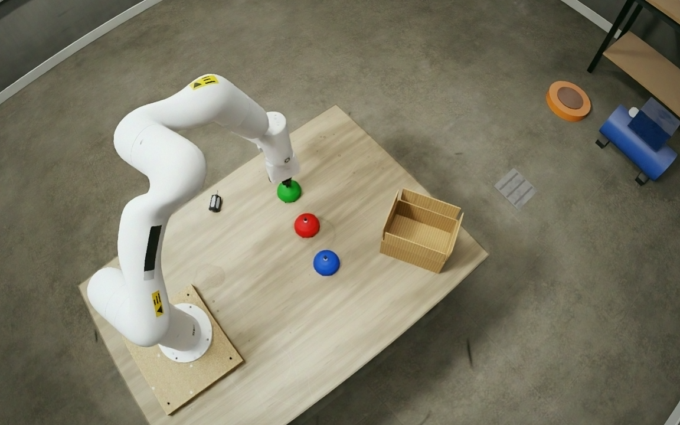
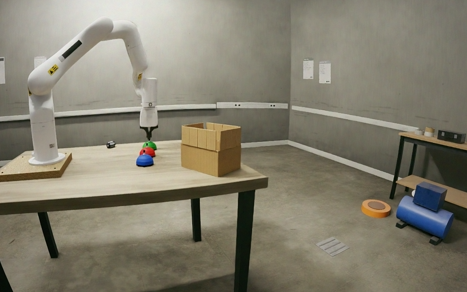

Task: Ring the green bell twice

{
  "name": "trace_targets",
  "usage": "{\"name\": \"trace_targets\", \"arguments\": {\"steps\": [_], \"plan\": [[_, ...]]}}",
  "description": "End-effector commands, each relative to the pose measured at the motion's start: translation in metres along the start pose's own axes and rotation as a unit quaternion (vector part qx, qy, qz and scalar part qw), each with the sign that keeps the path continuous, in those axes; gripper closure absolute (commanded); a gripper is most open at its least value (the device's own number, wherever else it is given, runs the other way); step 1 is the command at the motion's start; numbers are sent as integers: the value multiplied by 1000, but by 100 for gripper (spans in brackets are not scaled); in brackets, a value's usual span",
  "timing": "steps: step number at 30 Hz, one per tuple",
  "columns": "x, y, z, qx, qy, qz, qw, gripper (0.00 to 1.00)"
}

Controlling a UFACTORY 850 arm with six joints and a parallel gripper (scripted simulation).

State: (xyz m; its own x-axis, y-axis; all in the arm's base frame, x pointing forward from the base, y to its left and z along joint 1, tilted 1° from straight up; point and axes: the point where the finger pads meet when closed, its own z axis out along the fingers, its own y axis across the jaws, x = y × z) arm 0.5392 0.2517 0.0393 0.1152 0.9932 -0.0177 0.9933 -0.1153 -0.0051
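The green bell (image 1: 289,192) is a small dome at the far end of a row of three bells on the wooden table. It also shows in the side view (image 2: 149,145), partly behind the red bell. My gripper (image 1: 285,184) is shut and empty, pointing straight down, with its fingertips right at the top of the green bell where the button sits. In the side view my gripper (image 2: 148,138) has its tips just at the dome's top. The fingertips hide the button, so I cannot tell how far down it is.
A red bell (image 1: 306,225) and a blue bell (image 1: 326,262) stand in line nearer the front. An open cardboard box (image 1: 420,229) stands to the right. A small black object (image 1: 215,202) lies to the left of the bells. My arm's base (image 1: 183,338) is at the near left corner.
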Motion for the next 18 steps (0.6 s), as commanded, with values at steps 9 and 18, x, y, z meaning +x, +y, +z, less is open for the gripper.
{"name": "trace_targets", "arguments": {"steps": [9,18], "plan": [[0,0,0,-1,0,0,1000,100],[0,0,-5,-1,0,0,1000,100]]}}
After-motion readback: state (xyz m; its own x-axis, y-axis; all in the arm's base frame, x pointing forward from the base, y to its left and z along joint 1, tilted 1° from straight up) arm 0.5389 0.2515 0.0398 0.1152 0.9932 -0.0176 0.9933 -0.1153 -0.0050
